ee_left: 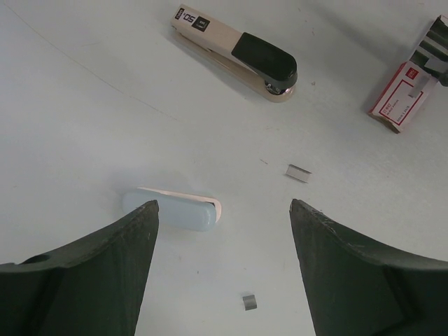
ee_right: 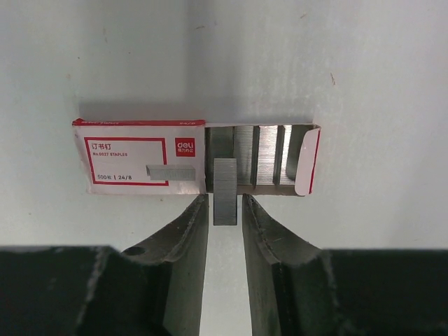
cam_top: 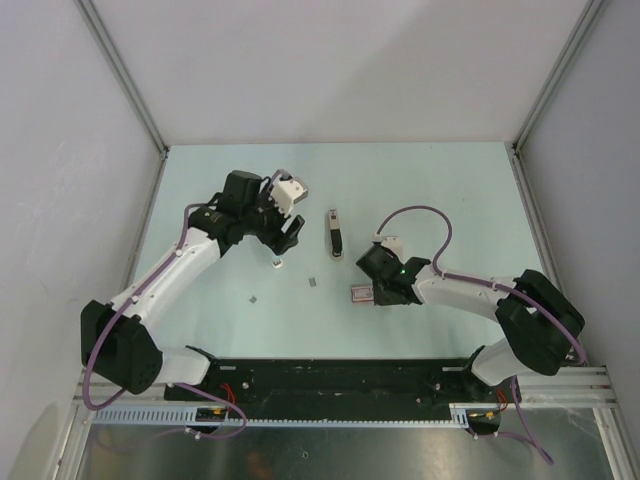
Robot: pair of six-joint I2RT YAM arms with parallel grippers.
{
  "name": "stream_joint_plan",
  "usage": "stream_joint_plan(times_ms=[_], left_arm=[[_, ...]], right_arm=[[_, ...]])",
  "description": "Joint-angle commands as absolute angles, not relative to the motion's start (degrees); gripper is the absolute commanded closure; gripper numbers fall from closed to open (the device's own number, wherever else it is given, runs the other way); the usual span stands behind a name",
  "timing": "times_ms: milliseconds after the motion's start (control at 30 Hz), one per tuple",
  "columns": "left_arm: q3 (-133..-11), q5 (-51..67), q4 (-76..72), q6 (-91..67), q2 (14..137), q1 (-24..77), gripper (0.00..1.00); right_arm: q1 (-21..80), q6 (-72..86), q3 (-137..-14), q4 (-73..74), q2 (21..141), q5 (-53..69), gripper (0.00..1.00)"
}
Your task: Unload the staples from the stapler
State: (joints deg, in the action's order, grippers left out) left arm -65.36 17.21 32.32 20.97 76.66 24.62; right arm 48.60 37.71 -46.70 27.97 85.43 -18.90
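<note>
The stapler (cam_top: 334, 234), cream top arm with a black end, lies shut on the table between the arms; in the left wrist view it (ee_left: 234, 52) lies ahead of the fingers. My left gripper (cam_top: 288, 237) (ee_left: 224, 206) is open and empty, above the table left of the stapler. My right gripper (cam_top: 363, 291) (ee_right: 225, 197) hovers at the opened red-and-white staple box (ee_right: 140, 159). A grey strip of staples (ee_right: 225, 190) lies between its fingertips, one end over the box's tray, with a thin gap on each side. The jaws stand narrowly apart.
A pale blue oblong piece (ee_left: 175, 210) lies on the table by my left finger, also in the top view (cam_top: 275, 264). Two short loose staple bits (ee_left: 299, 172) (ee_left: 249, 301) lie nearby. The staple box also shows in the left wrist view (ee_left: 402, 96). Grey walls enclose the table.
</note>
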Motion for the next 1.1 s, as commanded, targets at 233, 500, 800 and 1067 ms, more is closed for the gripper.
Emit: stream_joint_plan(times_ms=[233,500,800,1067], left_arm=[[-65.1,19.7,31.6,20.3,73.9,24.4,0.19],[-65.5,20.0,31.6,20.3,74.0,24.4,0.18],[-65.3,19.4,31.6,20.5,73.8,24.4,0.18],[-64.9,19.2,31.6,20.9,73.5,24.4,0.19]], right_arm=[[49.1,38.2,-48.5,32.0,78.3,-18.5,0.69],[49.2,38.1,-48.1,36.3,74.3,-17.8,0.87],[48.3,37.2,-46.4,33.1,77.4,-12.7,1.0],[46.6,36.0,-46.3,31.1,81.0,-10.3,1.0]])
